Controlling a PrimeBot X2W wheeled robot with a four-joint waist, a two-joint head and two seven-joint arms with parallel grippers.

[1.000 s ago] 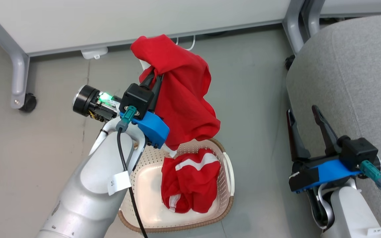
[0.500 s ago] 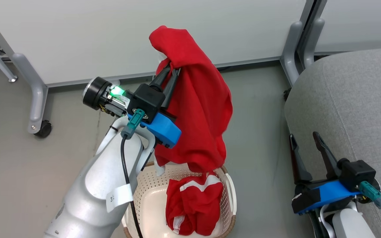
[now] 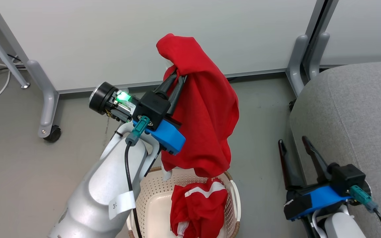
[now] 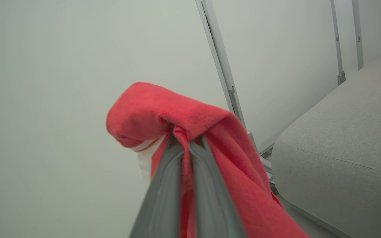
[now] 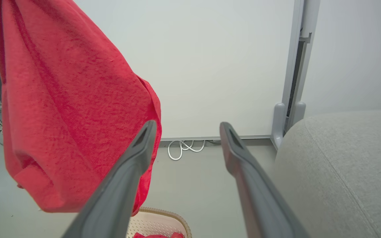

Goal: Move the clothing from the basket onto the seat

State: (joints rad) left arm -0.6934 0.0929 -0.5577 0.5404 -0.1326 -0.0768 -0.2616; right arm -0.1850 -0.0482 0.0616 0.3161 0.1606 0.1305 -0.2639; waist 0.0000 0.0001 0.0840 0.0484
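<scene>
Plain red garment (image 3: 207, 109) | pinched in left gripper (image 3: 176, 75), hanging above basket (image 3: 154, 191) | right gripper (image 3: 292, 141) spread

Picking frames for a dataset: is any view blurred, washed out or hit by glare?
Left wrist view: the left pincer is blurred up close, and the plain red garment looks washed out, pinkish. Right wrist view: the right pincer is soft, the garment's weave crisp. Head view: even light, sharp, no glare.

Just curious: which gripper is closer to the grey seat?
Right. The right gripper is beside the seat; the left gripper holds a red garment above the basket, farther off.
</scene>
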